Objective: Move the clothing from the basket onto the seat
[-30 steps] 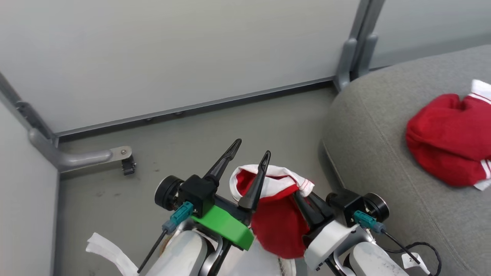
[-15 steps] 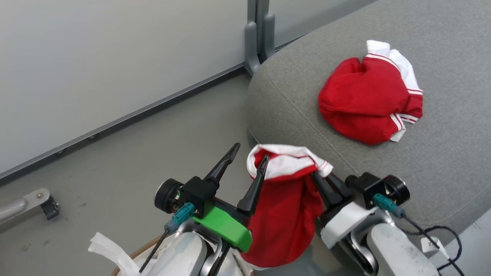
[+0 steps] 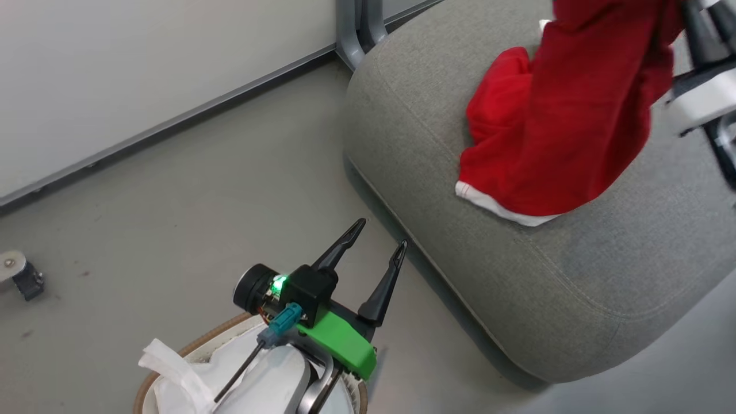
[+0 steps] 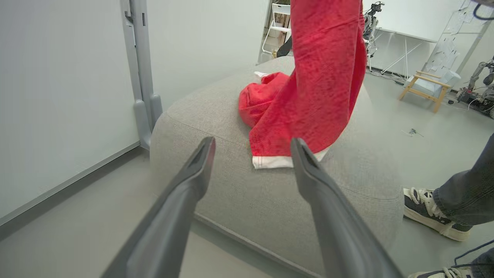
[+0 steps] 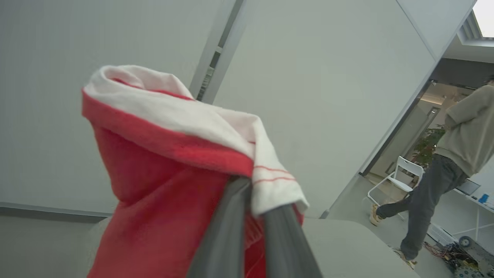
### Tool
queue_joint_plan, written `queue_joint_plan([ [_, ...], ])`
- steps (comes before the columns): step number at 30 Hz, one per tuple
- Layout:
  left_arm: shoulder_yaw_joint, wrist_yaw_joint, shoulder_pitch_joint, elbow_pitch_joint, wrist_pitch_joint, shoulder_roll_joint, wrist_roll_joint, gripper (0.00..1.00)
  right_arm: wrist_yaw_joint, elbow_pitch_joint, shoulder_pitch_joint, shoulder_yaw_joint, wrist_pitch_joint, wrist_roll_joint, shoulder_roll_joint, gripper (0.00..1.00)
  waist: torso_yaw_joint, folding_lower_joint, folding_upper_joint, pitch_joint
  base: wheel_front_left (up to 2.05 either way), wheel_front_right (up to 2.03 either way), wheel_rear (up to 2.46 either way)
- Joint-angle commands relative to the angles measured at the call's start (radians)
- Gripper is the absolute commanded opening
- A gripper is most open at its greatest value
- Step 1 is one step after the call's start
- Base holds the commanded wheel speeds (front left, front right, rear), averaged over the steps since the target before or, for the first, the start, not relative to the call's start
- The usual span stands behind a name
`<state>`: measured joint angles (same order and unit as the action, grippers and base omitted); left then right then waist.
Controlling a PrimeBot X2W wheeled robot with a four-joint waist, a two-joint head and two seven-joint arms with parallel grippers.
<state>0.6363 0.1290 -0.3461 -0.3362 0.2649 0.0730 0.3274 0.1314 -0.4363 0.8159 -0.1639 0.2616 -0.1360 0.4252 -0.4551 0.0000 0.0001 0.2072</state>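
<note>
Clothing [image 3: 581, 115] comes farthest: nearest, lower left, the basket [image 3: 167, 361] shows white lining [image 3: 172, 374], our forearm [image 3: 270, 379] hiding the rest. Our left hand [image 3: 380, 234] stays spread, empty. Upper right, our right hand [image 5: 256, 197] — clenched on the clothing — has swung it from bottom centre over the seat [image 3: 517, 276], above another red piece [image 3: 494, 103] lying there; release remains.

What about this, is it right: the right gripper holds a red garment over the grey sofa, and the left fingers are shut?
No: the left fingers stand open, as the left wrist view shows. The right gripper does hold the red garment over the grey sofa.
</note>
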Motion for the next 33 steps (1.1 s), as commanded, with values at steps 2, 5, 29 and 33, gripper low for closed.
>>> queue_joint_plan([
  [2, 0.002, 0.003, -0.03, -0.004, -0.001, 0.013, -0.001, 1.0, -0.001, -0.051, 0.057, 0.05, 0.005, 0.028, 0.03, 0.0, 0.085, 0.0, -0.0001, 0.081, 0.0, 0.0, 0.0],
  [5, 0.008, 0.003, -0.05, -0.008, -0.001, 0.02, 0.002, 1.0, -0.001, -0.147, 0.107, 0.126, 0.005, 0.069, 0.064, 0.0, 0.127, 0.0, -0.0001, 0.114, 0.0, 0.0, 0.0],
  [29, -0.219, 0.003, 0.025, -0.026, -0.001, 0.01, -0.073, 1.0, -0.001, -0.097, -0.232, 0.278, 0.004, 0.093, -0.188, 1.0, 0.219, 0.0, -0.0001, 0.071, 0.0, 0.0, 0.0],
  [33, -0.31, -0.006, 0.061, -0.021, -0.001, -0.003, -0.104, 1.0, -0.001, -0.051, -0.277, 0.214, 0.004, 0.047, -0.223, 1.0, 0.256, 0.0, -0.0001, 0.039, 0.0, 0.0, 0.0],
])
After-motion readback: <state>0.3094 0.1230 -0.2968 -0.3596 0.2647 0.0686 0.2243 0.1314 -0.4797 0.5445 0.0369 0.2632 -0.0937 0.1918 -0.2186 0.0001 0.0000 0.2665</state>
